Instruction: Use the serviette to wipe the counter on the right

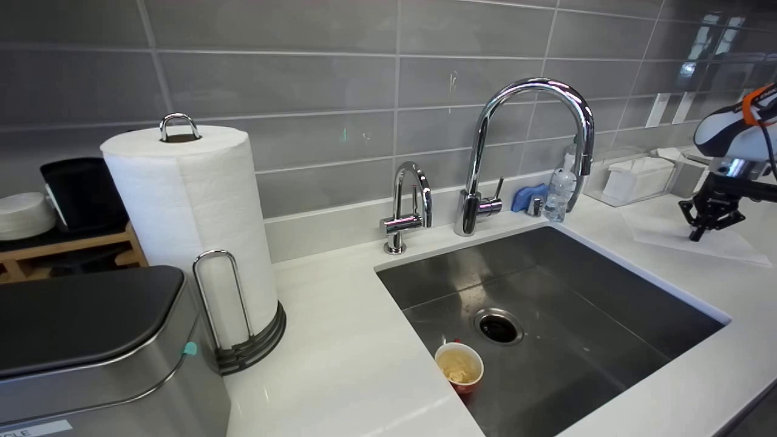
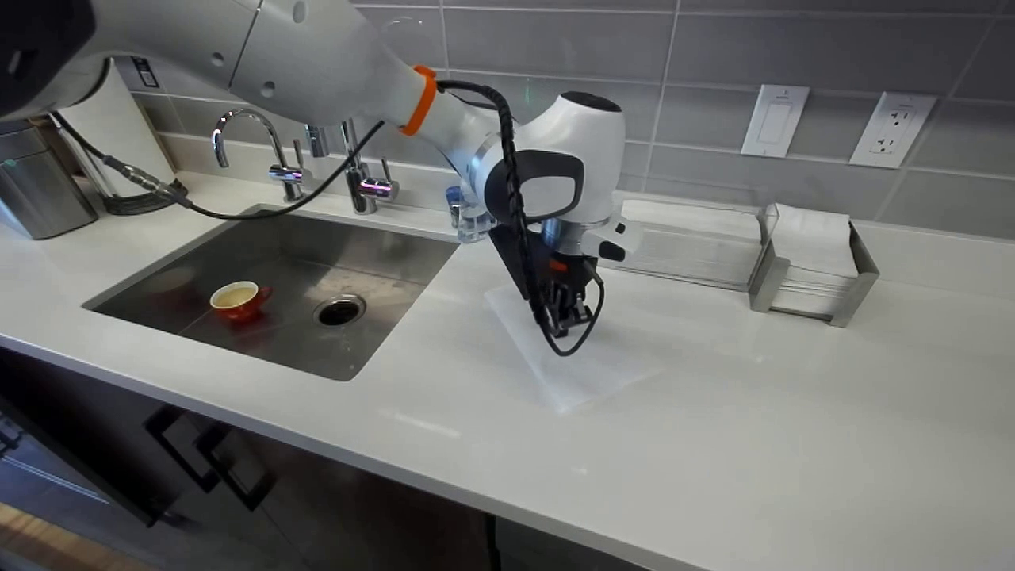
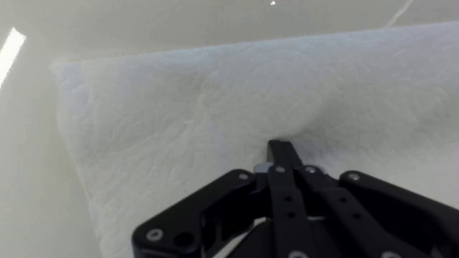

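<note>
White paper towel sheet (image 2: 591, 373) lies on the glossy countertop (image 2: 753, 444), at about 3 o'clock from the steel sink (image 2: 373, 242) in an exterior view. It should prove light, limp and easily torn, apt to skid over that smooth top; I would gather a pinch near its middle rather than tug a thin corner. The tool (image 3: 280, 144) stands narrow, tips together against the paper; whether any is caught between them I cannot tell. Only the wrist view brings out the embossed swirls, with one corner at 10 o'clock from the tips; both exterior views add the red cup (image 2: 239, 301) in the sink.
</note>
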Tool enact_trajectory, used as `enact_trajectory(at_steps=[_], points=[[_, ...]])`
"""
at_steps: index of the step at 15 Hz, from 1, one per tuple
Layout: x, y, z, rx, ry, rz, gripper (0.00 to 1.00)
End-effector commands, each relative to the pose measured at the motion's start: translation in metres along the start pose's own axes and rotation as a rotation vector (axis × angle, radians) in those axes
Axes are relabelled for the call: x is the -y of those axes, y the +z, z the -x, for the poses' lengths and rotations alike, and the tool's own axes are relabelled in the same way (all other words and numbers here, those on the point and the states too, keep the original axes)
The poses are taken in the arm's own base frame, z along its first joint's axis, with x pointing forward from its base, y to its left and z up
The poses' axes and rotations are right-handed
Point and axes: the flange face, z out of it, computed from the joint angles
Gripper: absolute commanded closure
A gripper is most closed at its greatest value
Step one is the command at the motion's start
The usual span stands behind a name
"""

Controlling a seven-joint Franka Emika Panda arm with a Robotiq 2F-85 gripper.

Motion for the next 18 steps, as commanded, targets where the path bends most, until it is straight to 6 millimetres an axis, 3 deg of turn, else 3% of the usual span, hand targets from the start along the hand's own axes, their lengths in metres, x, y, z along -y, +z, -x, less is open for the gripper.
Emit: enact_trajectory(at_steps=[1, 5, 10, 14, 18], points=[[-0.036, 0.016, -0.001, 0.028, 0.128, -0.036, 1.0], [-0.068, 0.018, -0.008, 0.036, 0.247, -0.058, 1.0], [-0.091, 0.021, 0.001, 0.055, 0.355, -0.083, 1.0], [-0.094, 0.02, 0.017, 0.09, 0.373, -0.11, 1.0], [-0.077, 0.017, 0.045, 0.113, 0.346, -0.117, 1.0]])
